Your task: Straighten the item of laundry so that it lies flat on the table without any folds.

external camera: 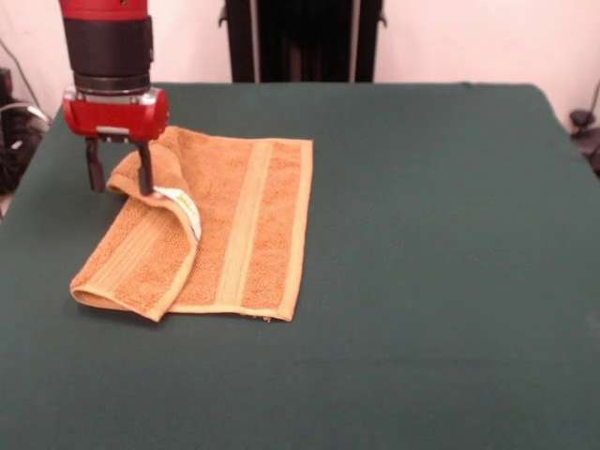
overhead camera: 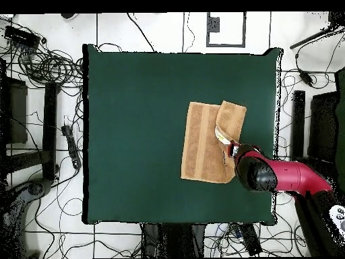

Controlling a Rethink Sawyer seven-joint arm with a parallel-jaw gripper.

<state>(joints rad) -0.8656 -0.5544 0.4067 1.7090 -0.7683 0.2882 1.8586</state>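
The orange-tan towel (external camera: 230, 230) lies on the left part of the dark green table (external camera: 422, 234) in the front view. Its left side is folded over onto itself, and the small white label (external camera: 187, 211) shows along the fold's edge. A paler woven band runs down the flat right part. My red and black gripper (external camera: 120, 175) hangs over the towel's far left corner, open, with one finger (external camera: 145, 171) touching the raised fold and the other just off the towel over the cloth. In the overhead view the towel (overhead camera: 205, 138) sits right of the table's centre, with the arm (overhead camera: 269, 174) over its lower right corner.
The table's left edge (external camera: 37, 159) is close to the gripper in the front view. A black stand (external camera: 300, 37) rises behind the far edge. Cables and equipment (overhead camera: 40, 67) lie on the floor around the table in the overhead view.
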